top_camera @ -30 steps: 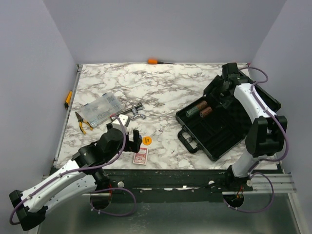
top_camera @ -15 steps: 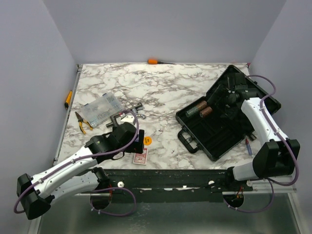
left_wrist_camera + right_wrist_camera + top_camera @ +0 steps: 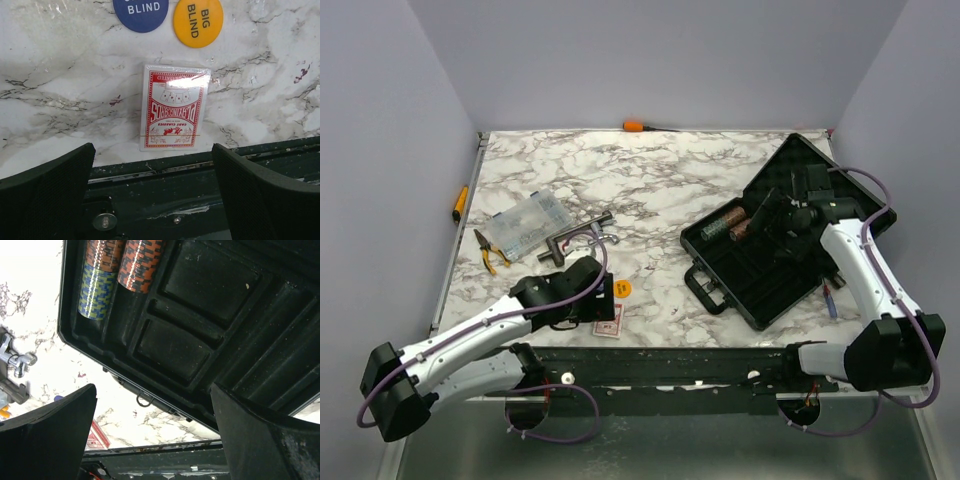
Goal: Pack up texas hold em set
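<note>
Two grippers are being shown from above. The left gripper (image 3: 605, 303) is being held low over the near edge of the marble table (image 3: 650, 190), its jaws spread wide with nothing between them. It is being held just above the red-backed card deck (image 3: 608, 322), which is lying flat at that edge. The orange disc (image 3: 621, 288) is lying just beyond the deck. The black case (image 3: 760, 285) is lying open on the right half of the table, and two chip stacks (image 3: 730, 224) are lying on their sides in its far-left corner. The right gripper (image 3: 770, 222) is being held over the tray beside those stacks, fully spread and gripping nothing. A clear plastic box (image 3: 525, 222), a grey clamp (image 3: 582, 236) and pliers (image 3: 488, 250) are lying on the left side, apart from the set. In the left wrist view the deck is being framed, untouched, between the wide-apart fingers (image 3: 47, 192). A blue disc (image 3: 141, 7) marked BLIND and the orange disc marked BIG BLIND are lying side by side just beyond it. In the right wrist view the case's moulded compartments are being looked down on between fingers (image 3: 270, 440) standing fully apart. The chip stacks are lying in two adjacent corner slots and nothing is being gripped.
</note>
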`<state>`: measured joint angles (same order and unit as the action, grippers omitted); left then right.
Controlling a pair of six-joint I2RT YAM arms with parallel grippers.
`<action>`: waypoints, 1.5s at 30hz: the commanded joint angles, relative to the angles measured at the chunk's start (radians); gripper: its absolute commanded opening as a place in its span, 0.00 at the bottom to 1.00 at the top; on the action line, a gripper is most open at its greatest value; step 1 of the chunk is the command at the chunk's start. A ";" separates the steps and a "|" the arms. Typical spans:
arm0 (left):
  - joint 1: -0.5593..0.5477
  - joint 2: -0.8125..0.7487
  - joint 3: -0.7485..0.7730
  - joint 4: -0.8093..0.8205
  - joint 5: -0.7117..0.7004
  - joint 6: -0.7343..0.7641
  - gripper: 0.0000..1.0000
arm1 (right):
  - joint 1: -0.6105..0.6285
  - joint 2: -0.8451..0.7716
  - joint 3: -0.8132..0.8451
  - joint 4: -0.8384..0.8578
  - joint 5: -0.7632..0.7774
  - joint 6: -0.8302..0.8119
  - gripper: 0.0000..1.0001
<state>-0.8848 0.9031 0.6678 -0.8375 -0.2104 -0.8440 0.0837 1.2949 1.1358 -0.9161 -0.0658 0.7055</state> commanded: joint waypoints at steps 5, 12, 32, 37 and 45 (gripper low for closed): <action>0.001 0.149 0.008 0.107 0.049 0.121 0.98 | -0.005 -0.085 -0.056 -0.009 -0.008 -0.035 0.98; -0.010 0.316 0.063 0.149 0.091 0.169 0.98 | -0.004 -0.095 -0.040 -0.060 0.001 -0.063 0.98; -0.063 0.471 0.080 0.190 0.118 0.181 0.84 | -0.005 -0.144 -0.123 -0.046 -0.054 -0.059 0.98; -0.080 0.466 0.059 0.190 0.114 0.148 0.82 | -0.005 -0.143 -0.122 -0.062 -0.066 -0.083 0.97; -0.085 0.461 0.027 0.189 0.097 0.104 0.87 | -0.005 -0.144 -0.191 -0.033 -0.231 -0.139 0.95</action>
<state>-0.9630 1.3685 0.7216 -0.6552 -0.1135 -0.6994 0.0837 1.1641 0.9863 -0.9592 -0.1764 0.6147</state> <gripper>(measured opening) 0.855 0.952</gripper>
